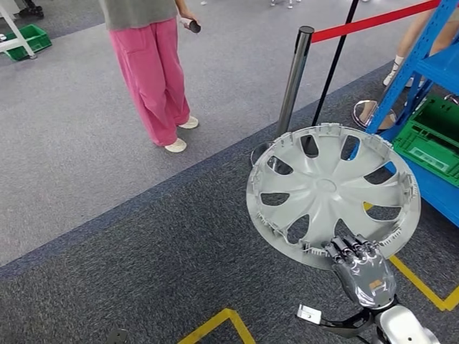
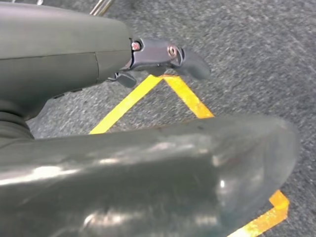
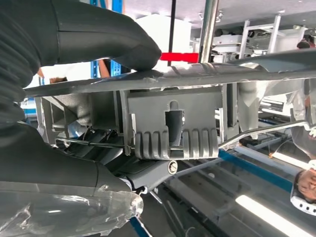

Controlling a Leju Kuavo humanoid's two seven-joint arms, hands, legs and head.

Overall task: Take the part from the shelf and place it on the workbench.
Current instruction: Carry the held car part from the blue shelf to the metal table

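The part is a silver-grey wheel cover (image 1: 331,192) with several spoke openings, held flat in the air above the dark carpet. My right hand (image 1: 361,268) grips its near rim, fingers over the edge. In the right wrist view the cover's rim and clips (image 3: 175,123) run between my thumb and the fingers of my right hand (image 3: 74,98). In the left wrist view my left hand (image 2: 156,108) hangs over the carpet with its fingers apart and nothing in it.
A blue shelf (image 1: 433,79) with a green crate (image 1: 430,140) stands at the right. A metal post (image 1: 295,75) with a red belt is just beyond the cover. A person in pink trousers (image 1: 151,72) stands at the back. Yellow floor tape (image 1: 221,321) marks the carpet.
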